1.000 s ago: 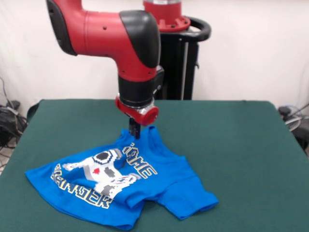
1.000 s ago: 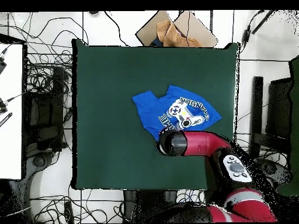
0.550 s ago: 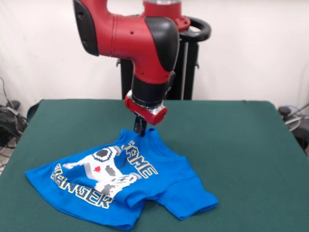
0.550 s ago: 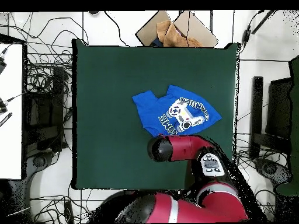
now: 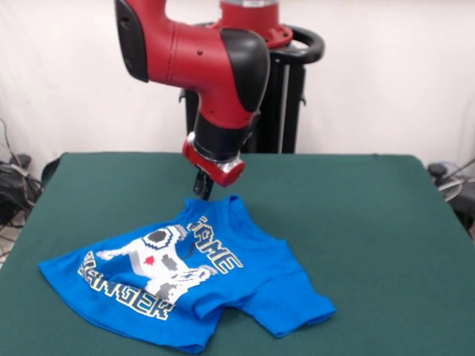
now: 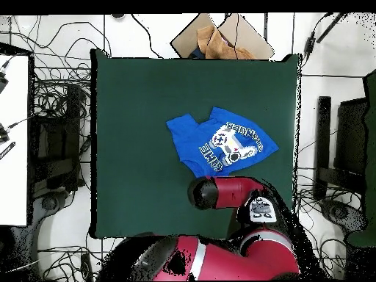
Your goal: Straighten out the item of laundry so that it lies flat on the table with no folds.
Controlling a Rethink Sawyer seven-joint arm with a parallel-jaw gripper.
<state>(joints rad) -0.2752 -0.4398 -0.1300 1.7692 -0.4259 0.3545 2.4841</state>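
The item of laundry [image 5: 185, 278], a bright blue T-shirt with its white print facing up, lies on the green table [image 5: 356, 222] toward the near left. It is spread out but creased, with a sleeve and part of the hem bunched at the near right. My gripper [image 5: 202, 185] hangs just above the shirt's far edge and holds none of the cloth. From above, the shirt [image 6: 220, 143] sits right of the table's [image 6: 139, 110] middle, and the red arm covers the gripper.
A cardboard box [image 6: 220, 37] with brown cloth sits off the table's top edge in the overhead view. Cables cover the floor on both sides. A white surface [image 6: 13, 139] stands at the left, and a black stand [image 6: 323, 139] at the right.
The gripper has come down a little and moved slightly back and to the left in the front view. The arm's upper links have swung round. The shirt has barely moved.
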